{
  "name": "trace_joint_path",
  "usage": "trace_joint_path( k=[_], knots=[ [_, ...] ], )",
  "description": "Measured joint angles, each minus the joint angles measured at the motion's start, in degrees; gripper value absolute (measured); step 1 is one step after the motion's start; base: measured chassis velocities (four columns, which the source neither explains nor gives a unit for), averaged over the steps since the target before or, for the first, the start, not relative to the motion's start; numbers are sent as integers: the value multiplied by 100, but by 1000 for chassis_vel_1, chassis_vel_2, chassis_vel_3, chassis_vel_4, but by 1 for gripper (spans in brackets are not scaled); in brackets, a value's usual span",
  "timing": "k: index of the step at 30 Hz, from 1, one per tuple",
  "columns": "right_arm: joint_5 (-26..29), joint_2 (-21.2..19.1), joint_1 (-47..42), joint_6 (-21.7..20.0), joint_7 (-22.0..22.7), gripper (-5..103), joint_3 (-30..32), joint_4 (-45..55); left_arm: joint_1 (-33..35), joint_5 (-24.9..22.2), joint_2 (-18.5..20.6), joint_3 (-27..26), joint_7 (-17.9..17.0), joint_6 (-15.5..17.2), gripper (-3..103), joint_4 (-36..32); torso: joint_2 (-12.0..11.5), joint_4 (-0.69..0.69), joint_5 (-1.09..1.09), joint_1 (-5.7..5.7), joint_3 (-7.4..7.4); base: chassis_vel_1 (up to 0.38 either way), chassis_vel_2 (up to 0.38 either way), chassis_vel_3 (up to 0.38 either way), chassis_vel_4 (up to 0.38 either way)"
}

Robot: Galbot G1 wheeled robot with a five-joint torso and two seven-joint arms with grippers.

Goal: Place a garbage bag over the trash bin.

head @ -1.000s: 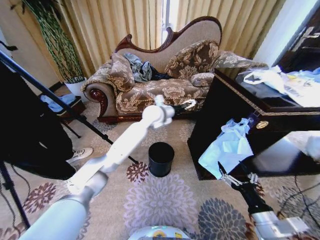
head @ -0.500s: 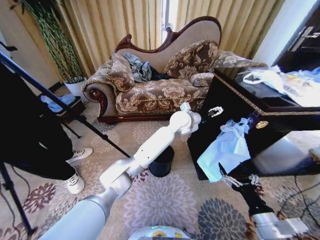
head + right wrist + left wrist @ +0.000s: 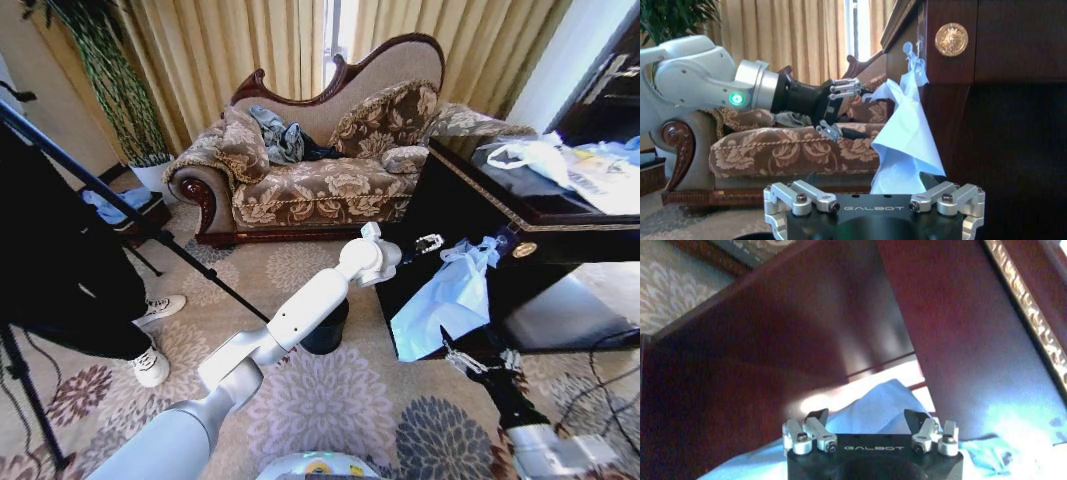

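The pale blue garbage bag (image 3: 447, 298) hangs by its top from the front of a dark wooden cabinet (image 3: 470, 215). My left gripper (image 3: 428, 242) is stretched out to the bag's upper part. It is open, and the bag (image 3: 870, 407) lies just beyond its fingertips (image 3: 865, 416). From the right wrist view the left gripper (image 3: 843, 111) stands spread beside the hanging bag (image 3: 907, 137). The black trash bin (image 3: 328, 330) stands on the carpet, partly hidden behind my left forearm. My right gripper (image 3: 462, 347) is open and low, below the bag.
A patterned sofa (image 3: 300, 175) with clothes on it stands behind the bin. White plastic bags (image 3: 560, 160) with papers lie on the cabinet top. A black tripod leg (image 3: 130, 215) and a person's shoes (image 3: 150, 365) are at the left. Cables trail at the lower right.
My left arm has swung right from in front of the sofa to the hanging bag and dropped a little. The right gripper has stayed in place.
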Motion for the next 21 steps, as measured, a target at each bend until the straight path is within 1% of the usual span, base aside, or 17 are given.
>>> trace_joint_path(
  k=[4, 5, 6, 7, 14, 15, 17, 19, 21],
  knots=[
    [-24, 22, 8, 0, -3, 100, -13, -17, 0, -19, 3, 11, -1, 84, 80, -166, 0, 0, 0, 0, 0, 0, 0, 0, 0],
    [-30, 27, 8, 0, -5, 100, -16, -20, 0, -28, 5, 15, -1, 107, 77, -225, 0, 0, 0, 0, 0, 0, 0, 0, 0],
    [-34, 29, 9, 0, -6, 100, -17, -23, -1, -39, 5, 20, -1, 124, 77, -277, 0, 0, 0, 0, 0, 0, 0, 0, 0],
    [-40, 30, 9, 0, -6, 100, -18, -30, -9, -69, 6, 35, -15, 156, 81, -363, 0, 0, 0, 0, 0, 0, 0, 0, 0],
    [-43, 28, 19, 0, -8, 100, -21, -33, -41, -98, 9, 160, -30, 206, 81, -411, 0, 0, 0, 0, 0, 0, 0, 0, 0],
    [-44, 26, 19, 0, -8, 100, -21, -32, -50, -98, 9, 180, -31, 215, 84, -389, 0, 0, 0, 0, 0, 0, 0, 0, 0],
    [-44, 26, 19, 2, -10, 100, -20, -32, -70, -98, 12, 215, -25, 231, 78, -348, 0, 0, 0, 0, 0, 0, 0, 0, 0],
    [-45, 27, 19, 3, -12, 100, -20, -32, -78, -98, 12, 226, -21, 233, 78, -332, 0, 0, 0, 0, 0, 0, 0, 0, 0],
    [-56, 33, 20, 11, -21, 100, -32, -38, -101, -101, 13, 247, -3, 244, 74, -300, 0, 0, 0, 1, 0, 0, 0, 0, 0]
  ],
)
